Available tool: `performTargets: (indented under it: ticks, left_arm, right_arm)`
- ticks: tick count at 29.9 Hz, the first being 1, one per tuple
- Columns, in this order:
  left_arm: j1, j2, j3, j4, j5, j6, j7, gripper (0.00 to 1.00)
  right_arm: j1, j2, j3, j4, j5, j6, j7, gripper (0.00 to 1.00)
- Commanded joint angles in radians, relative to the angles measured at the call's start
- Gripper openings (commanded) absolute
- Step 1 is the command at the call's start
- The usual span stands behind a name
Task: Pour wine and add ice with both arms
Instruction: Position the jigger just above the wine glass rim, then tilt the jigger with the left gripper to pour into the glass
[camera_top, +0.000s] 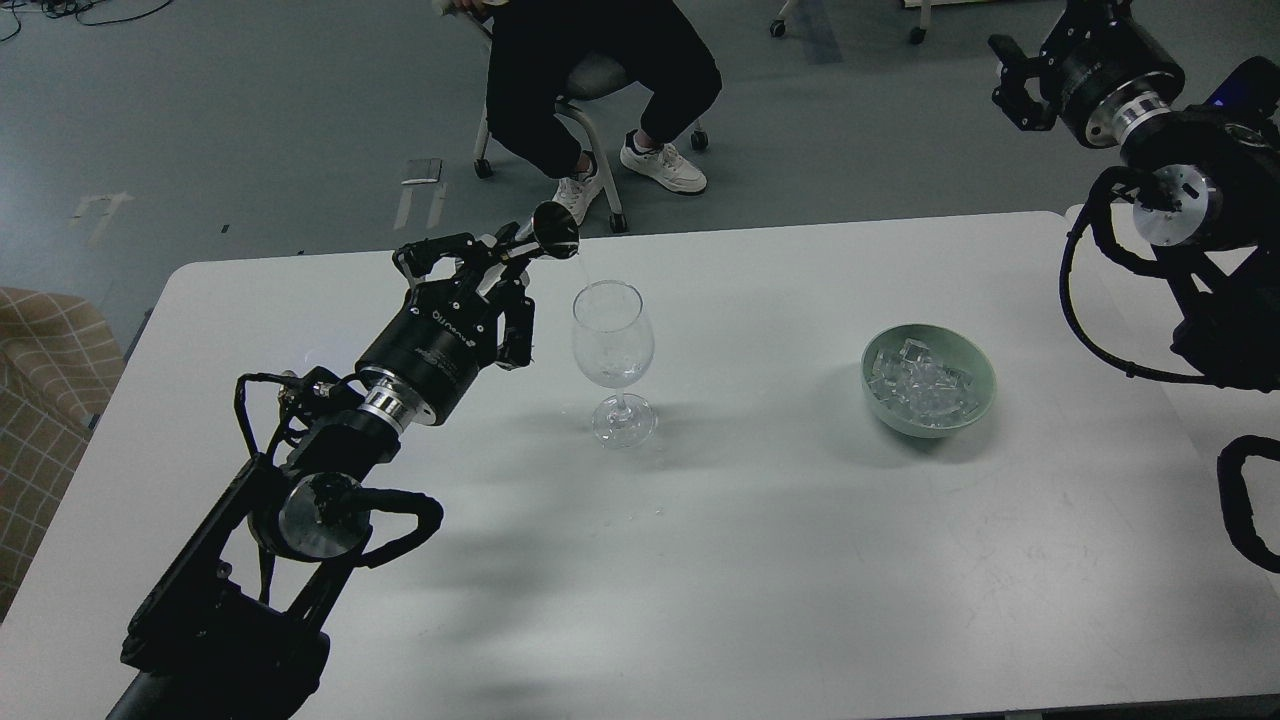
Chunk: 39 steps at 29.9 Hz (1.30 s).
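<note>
Head view: worktop (760, 560) seen from above, arms entering at both sides.
Left gripper (500, 262): jaws pinching a small dark metal cup (556, 230); the cup is tipped on its side, its mouth turned right toward the glass.
Cup's axis: roughly level, pointing from the jaws to a spot just above the glass rim.
Wine glass (613, 350): upright on the worktop, just right of and below the left jaws; its rim sits right under the cup's lip.
Wine: a faint thin thread seems to fall from the cup to the rim; too clear to be sure. The glass bowl shows little or no liquid that I can make out.
Pouring step: by my reading it is under way or nearly done; the relation that matters is the cup lip staying over the glass mouth.
Bowl (928, 378): pale green, well right of the glass, between the two arms and nearer the right one.
Ice (925, 385): a heap of clear cubes inside the bowl; none visible in the glass.
Right gripper (1020, 85): raised far beyond and right of the bowl, off the worktop's back edge, holding nothing visible; whether its jaws are spread I cannot tell.
Next need: the right arm is better placed for the ice; it would have to come down and left to the bowl.
</note>
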Motion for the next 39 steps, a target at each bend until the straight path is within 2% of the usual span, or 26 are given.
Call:
performTargets:
  ticks: [1,39]
  left_arm:
    - [-0.003,0.003,0.000,0.001,0.005,-0.001,0.003,0.00]
    - [-0.046,0.031,0.001,0.001,0.178,-0.037,0.001,0.00]
  right_arm:
    - [-0.001,-0.001,0.002,0.000,0.000,0.000,0.000,1.00]
    - [-0.004,-0.010,0.008,0.003,0.000,0.004,0.002,1.00]
